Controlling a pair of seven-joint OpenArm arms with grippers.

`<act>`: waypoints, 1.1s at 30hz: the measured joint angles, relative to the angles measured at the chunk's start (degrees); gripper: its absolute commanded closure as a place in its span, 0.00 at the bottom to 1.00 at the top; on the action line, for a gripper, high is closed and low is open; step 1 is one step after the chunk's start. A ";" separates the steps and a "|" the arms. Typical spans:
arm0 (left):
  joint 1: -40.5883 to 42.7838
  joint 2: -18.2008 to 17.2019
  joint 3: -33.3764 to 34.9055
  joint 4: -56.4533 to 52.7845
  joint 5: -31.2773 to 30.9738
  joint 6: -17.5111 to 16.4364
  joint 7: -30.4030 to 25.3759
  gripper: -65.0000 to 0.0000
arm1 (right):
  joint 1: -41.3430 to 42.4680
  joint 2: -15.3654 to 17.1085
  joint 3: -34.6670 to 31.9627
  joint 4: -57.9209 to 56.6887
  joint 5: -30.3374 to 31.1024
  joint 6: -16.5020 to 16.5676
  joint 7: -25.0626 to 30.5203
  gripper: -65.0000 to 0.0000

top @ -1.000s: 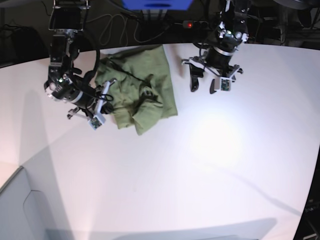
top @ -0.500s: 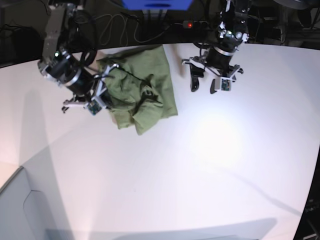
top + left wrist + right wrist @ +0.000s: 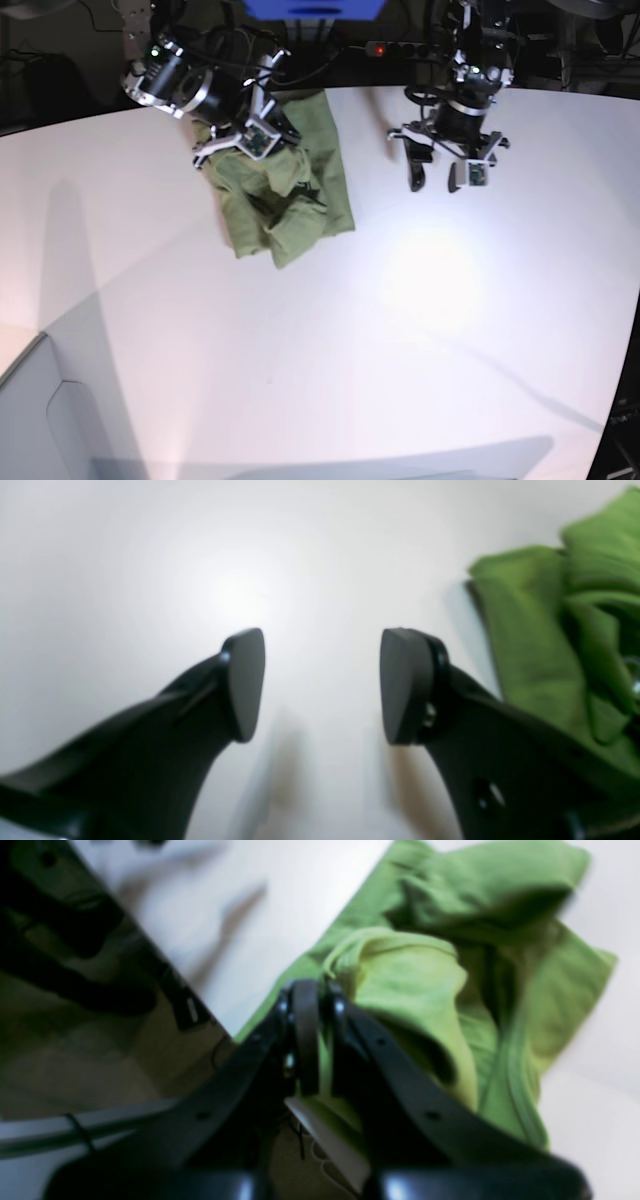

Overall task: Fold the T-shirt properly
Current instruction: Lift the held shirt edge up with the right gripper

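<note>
The olive-green T-shirt (image 3: 300, 200) lies crumpled at the back left of the white table (image 3: 420, 330). My right gripper (image 3: 248, 140) is over the shirt's far edge. In the right wrist view it (image 3: 312, 990) is shut on a raised fold of the T-shirt (image 3: 450, 990), lifting it off the table. My left gripper (image 3: 437, 180) hovers to the right of the shirt, apart from it. In the left wrist view it (image 3: 320, 680) stands open with only bare table between the fingers, and the T-shirt (image 3: 530, 630) lies off to the right.
The table's back edge runs just behind both arms. Beyond it are black cables (image 3: 230, 50), a power strip with a red light (image 3: 378, 48) and a blue box (image 3: 315, 8). A grey panel (image 3: 30, 420) cuts the table's front left corner.
My right arm has swung from the shirt's left side up and back toward the far edge, dragging the gripped cloth with it. The left arm has shifted slightly right, still open.
</note>
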 measured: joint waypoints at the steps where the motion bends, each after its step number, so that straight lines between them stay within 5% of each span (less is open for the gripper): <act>1: 0.00 0.04 -0.90 0.76 0.00 -0.02 -0.09 0.46 | 0.04 0.63 -1.27 -0.02 -0.04 0.00 0.00 1.00; 8: -1.44 -0.20 -4.92 3.28 -0.02 -0.26 -0.20 0.46 | 0.15 5.07 -9.18 -1.66 0.07 0.02 0.07 1.00; 17: -2.69 -0.31 -9.94 3.37 -0.04 -0.39 -0.22 0.46 | 1.22 8.33 -10.32 -5.14 -0.07 0.00 0.00 0.98; 26: -3.98 -0.28 -15.61 3.39 -0.02 -0.50 -0.20 0.45 | 1.25 10.21 -10.01 -5.03 0.02 0.02 0.17 0.47; 33: -3.32 -0.26 -16.63 3.39 -0.02 -0.48 -0.15 0.45 | 1.38 6.21 0.20 0.04 0.44 0.00 0.66 0.41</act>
